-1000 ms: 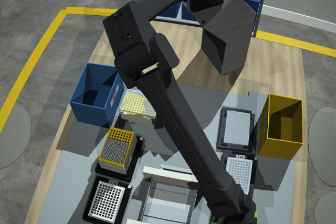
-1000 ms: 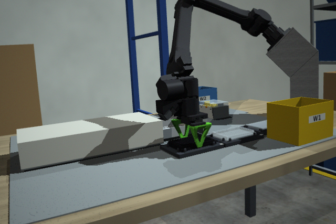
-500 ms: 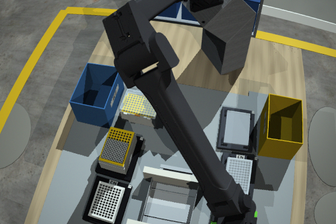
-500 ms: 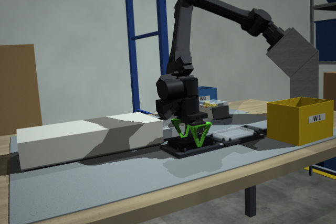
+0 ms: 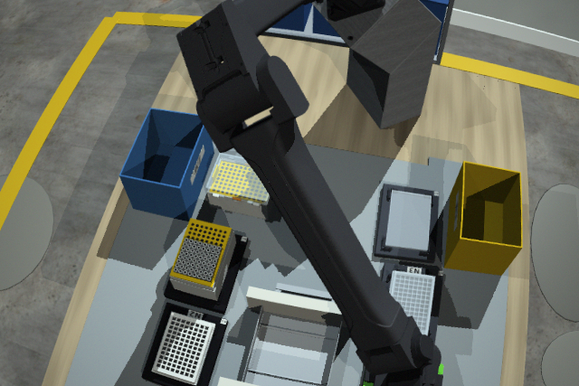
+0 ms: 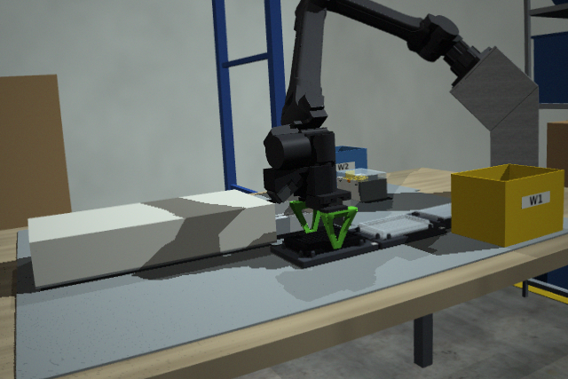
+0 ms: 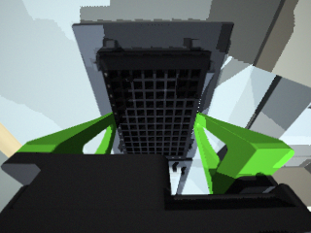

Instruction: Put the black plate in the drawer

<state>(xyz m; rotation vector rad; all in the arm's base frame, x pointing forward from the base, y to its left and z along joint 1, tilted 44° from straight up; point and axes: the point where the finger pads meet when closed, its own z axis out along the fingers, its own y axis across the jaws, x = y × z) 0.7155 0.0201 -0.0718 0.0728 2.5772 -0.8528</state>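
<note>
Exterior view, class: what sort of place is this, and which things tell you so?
Probably a laboratory automation bench inside a warehouse-like room: a robot arm's claw grips a black plate, a white well plate lies nearby, a labelled yellow bin stands alongside, and blue racking rises behind.

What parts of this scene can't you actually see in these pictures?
- Top view: the black plate and pincer are hidden under the arm.
- Top view: the open drawer is cut off by the bottom edge.
- Exterior view: the arm and pincer hide most of the drawer.
- Wrist view: the pincer's own body covers the black plate's near end.

wooden bench [image 6: 320, 319] carries grey mat [image 6: 183, 301], yellow bin [image 6: 507, 202], blue bin [image 5: 161, 164].
</note>
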